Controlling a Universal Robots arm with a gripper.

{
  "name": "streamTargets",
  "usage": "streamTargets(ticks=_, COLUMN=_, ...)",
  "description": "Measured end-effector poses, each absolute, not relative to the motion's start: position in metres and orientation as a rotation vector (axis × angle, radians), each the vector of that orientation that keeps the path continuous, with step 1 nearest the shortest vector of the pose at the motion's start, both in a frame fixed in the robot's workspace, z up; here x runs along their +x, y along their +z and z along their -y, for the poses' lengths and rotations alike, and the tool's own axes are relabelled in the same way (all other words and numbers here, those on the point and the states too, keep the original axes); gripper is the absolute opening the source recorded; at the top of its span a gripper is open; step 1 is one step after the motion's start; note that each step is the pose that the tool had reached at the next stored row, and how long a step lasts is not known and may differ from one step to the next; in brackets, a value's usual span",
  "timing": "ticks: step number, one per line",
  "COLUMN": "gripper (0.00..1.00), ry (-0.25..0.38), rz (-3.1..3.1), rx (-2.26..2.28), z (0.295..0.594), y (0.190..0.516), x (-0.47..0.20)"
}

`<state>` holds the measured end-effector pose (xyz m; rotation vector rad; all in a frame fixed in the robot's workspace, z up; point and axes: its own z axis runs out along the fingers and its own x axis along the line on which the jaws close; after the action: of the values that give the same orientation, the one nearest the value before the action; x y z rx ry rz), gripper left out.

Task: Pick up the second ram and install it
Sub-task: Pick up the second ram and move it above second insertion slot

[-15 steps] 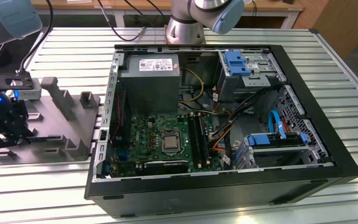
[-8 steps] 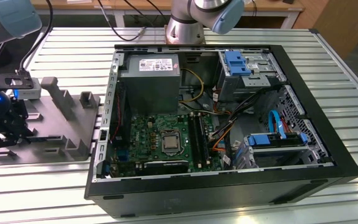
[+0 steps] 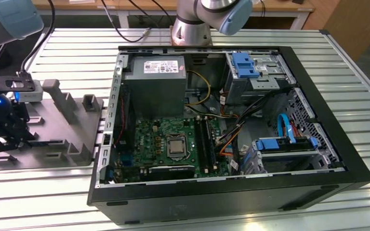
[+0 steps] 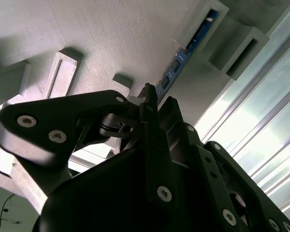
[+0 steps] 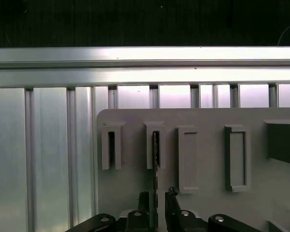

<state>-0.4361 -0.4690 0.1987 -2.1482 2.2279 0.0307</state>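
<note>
Grey plastic holder (image 3: 50, 161) at the left of the exterior view carries the second ram (image 5: 155, 145), which stands on edge in one slot. Judged from this, pick-up is not yet done and fitting into the open case (image 3: 236, 197) is all left. The arm sits low over the holder, its gripper (image 5: 157, 195) straddling the stick at the lower centre of the first wrist view, fingers (image 5: 171, 198) slightly apart and not clamped.
</note>
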Motion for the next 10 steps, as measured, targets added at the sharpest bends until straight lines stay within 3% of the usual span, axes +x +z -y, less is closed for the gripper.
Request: streamTargets(ticks=10, gripper=0.26, ry=0.031, rz=-2.228, rx=-2.148, z=0.4685, y=0.1972, x=-0.4360)
